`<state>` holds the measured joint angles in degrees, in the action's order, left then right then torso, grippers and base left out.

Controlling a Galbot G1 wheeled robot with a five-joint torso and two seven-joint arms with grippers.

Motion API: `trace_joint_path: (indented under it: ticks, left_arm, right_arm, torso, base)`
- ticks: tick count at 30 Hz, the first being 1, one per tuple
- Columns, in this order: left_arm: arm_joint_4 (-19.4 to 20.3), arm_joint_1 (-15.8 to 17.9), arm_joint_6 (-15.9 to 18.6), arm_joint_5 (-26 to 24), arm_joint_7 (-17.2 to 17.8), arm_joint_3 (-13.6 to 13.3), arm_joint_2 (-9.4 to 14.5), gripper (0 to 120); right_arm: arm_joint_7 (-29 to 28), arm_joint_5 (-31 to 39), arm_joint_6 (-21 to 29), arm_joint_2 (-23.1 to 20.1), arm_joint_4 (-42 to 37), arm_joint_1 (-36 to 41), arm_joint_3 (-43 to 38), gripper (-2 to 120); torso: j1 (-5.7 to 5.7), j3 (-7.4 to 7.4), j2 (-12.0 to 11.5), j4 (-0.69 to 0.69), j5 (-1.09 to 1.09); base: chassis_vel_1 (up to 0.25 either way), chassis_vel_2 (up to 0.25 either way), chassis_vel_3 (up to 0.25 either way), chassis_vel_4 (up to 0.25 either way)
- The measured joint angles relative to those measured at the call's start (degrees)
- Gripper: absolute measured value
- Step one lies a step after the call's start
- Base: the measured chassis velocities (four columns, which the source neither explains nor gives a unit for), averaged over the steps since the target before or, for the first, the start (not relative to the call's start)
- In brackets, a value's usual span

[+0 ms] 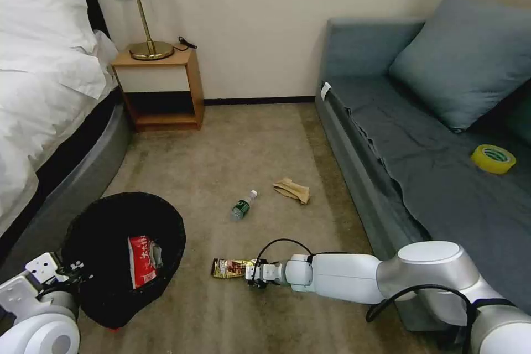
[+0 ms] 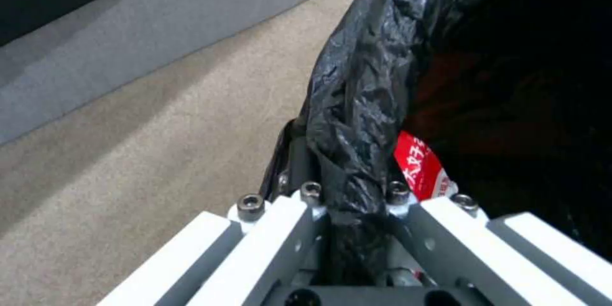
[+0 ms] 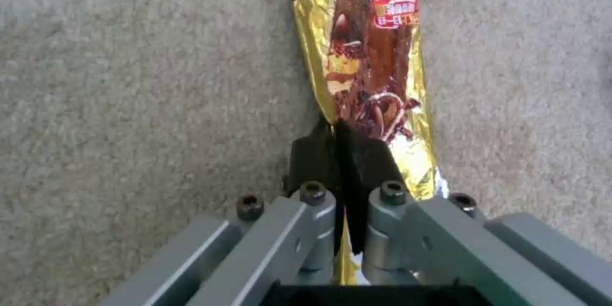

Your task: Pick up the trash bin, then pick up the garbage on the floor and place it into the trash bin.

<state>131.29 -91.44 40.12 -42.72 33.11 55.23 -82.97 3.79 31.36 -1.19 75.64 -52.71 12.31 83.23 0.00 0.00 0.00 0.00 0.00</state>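
My left tool (image 2: 347,210) is clamped on the liner-wrapped rim of the trash bin (image 1: 119,257) at near left, tilted, with a red-white snack packet (image 1: 142,260) inside. My right tool (image 3: 341,162) pinches the gold-brown candy wrapper (image 3: 370,71) just right of the bin; the clear bottle (image 1: 243,206) and crumpled tan paper (image 1: 292,190) lie farther on the floor (image 1: 221,160).

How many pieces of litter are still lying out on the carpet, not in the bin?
3: the candy wrapper, pinched at one end by the right gripper; the small bottle farther out; the crumpled paper beside it, toward the sofa.
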Motion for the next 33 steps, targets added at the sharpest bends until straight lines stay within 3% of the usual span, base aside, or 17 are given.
trace_joint_path:
  ticks: [8,16,24,28,33]
  left_arm:
    - [-0.28,-0.03,-0.19,0.15,-0.11,0.06,-0.15,1]
    - [-0.22,0.46,-0.21,0.2,-0.14,-0.14,-0.26,1]
    - [-0.42,1.14,-0.12,0.31,-0.02,-0.34,-0.28,1]
    - [-0.57,1.5,-0.08,0.56,0.08,-0.92,-0.34,1]
    - [-0.89,1.58,-0.08,1.08,0.11,-1.53,-0.35,1]
  right_arm:
    - [-0.55,0.12,-0.33,-0.94,-1.67,-0.16,-0.74,0]
    - [-2.42,1.73,0.51,-5.05,-8.64,-2.03,-3.19,0]
    - [-4.26,4.18,2.47,-14.42,-18.15,-4.22,-6.76,0]
    - [-5.63,6.3,3.57,-21.21,-25.85,-5.17,-11.96,0]
    - [-6.48,9.14,5.23,-25.07,-33.02,-5.26,-17.45,0]
  torso:
    - [0.0,0.0,0.01,0.0,0.0]
    - [0.0,0.0,0.01,0.01,0.01]
    - [0.0,0.0,0.01,-0.01,0.01]
    - [0.0,0.0,0.01,0.0,0.01]
    - [0.0,0.0,0.01,-0.01,0.0]
  base:
    - [0.0,0.0,0.0,0.0]
    - [0.0,0.0,0.0,0.0]
    - [0.0,0.0,0.0,0.0]
    - [0.0,0.0,0.0,0.0]
    - [0.0,0.0,0.0,0.0]
